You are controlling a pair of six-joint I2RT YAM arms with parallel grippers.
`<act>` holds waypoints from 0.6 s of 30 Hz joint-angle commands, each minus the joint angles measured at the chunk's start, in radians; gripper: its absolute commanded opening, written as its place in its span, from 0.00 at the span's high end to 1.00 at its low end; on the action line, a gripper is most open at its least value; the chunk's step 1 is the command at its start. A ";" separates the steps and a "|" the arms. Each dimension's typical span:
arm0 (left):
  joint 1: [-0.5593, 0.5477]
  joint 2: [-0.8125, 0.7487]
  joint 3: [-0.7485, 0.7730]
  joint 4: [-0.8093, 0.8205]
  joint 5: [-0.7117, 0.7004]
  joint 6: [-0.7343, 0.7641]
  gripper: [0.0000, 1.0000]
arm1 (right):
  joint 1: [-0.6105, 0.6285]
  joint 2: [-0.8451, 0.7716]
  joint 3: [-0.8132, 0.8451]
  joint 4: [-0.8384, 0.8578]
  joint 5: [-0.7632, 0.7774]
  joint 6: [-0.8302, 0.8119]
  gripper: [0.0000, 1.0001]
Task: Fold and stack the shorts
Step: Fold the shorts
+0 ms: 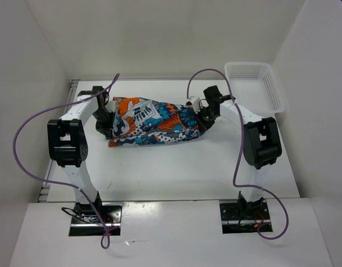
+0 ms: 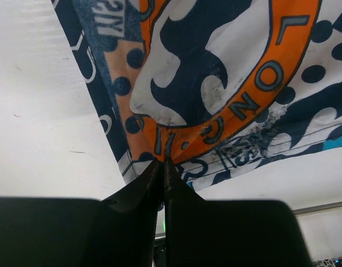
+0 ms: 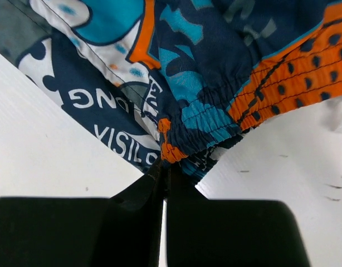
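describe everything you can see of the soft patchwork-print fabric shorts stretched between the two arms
The soft fabric shorts, printed in teal-blue, orange, white and dark navy patches with lettering and dots, stretch as a long wrinkled, partly folded strip across the far middle of the white table. A gathered elastic waistband shows at the right end. The left gripper is shut on the left edge and the right gripper is shut on the waistband end. Nothing else touches them.

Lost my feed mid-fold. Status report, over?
Left gripper shut on the shorts, left end. Right gripper shut on right end. Fabric bunched between them. Basket far right, out of the way.
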 commanded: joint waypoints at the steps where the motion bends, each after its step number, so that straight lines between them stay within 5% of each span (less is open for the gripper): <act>1: 0.011 -0.011 -0.029 0.042 0.007 0.004 0.89 | -0.011 0.008 -0.033 -0.017 0.044 -0.062 1.00; 4: 0.011 -0.002 -0.058 0.057 -0.007 0.004 0.88 | -0.011 0.008 -0.033 -0.008 0.044 -0.062 1.00; 8: 0.011 -0.002 -0.058 0.067 -0.020 0.004 0.71 | -0.011 0.008 -0.033 -0.008 0.054 -0.071 1.00; 10: 0.011 -0.002 -0.069 0.067 -0.020 0.004 0.63 | -0.011 -0.001 -0.033 -0.008 0.068 -0.082 0.79; 11: 0.011 -0.011 -0.069 0.067 -0.020 0.004 0.61 | -0.011 -0.012 -0.044 -0.008 0.077 -0.082 0.55; 13: 0.011 -0.037 -0.069 0.067 -0.032 0.004 0.54 | -0.011 -0.034 -0.044 -0.017 0.077 -0.091 0.37; 18: 0.068 -0.086 0.084 0.128 -0.004 0.004 0.48 | -0.011 -0.111 -0.006 -0.016 0.059 -0.082 0.29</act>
